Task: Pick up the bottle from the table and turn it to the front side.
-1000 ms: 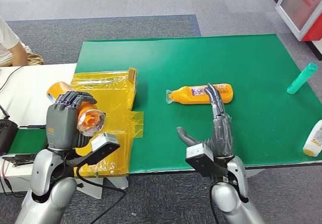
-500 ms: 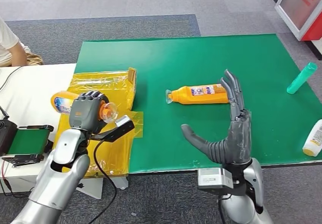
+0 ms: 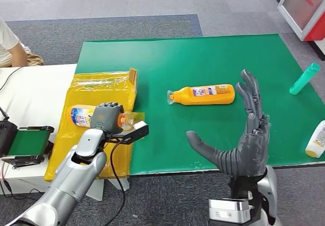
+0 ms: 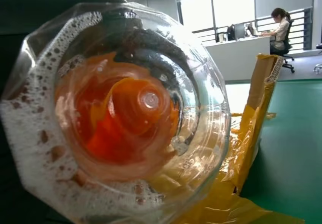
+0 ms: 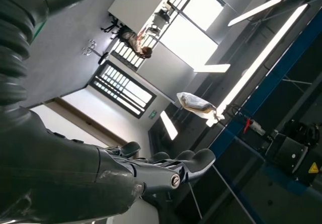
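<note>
Lowered left hand fingers grasping orange, clear-capped, label-up bottle; right hand released.

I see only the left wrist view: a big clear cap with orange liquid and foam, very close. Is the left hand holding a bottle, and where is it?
Observer: Yes. The left hand grips an orange bottle lying sideways over the yellow bag at the table's left side.
Operator: Is there another bottle on the table?
Observer: Yes, a second orange bottle lies on the green mat, cap pointing toward the yellow bag.
Operator: What is the right hand doing?
Observer: The right hand is raised near the mat's front edge, fingers spread, holding nothing.
</note>
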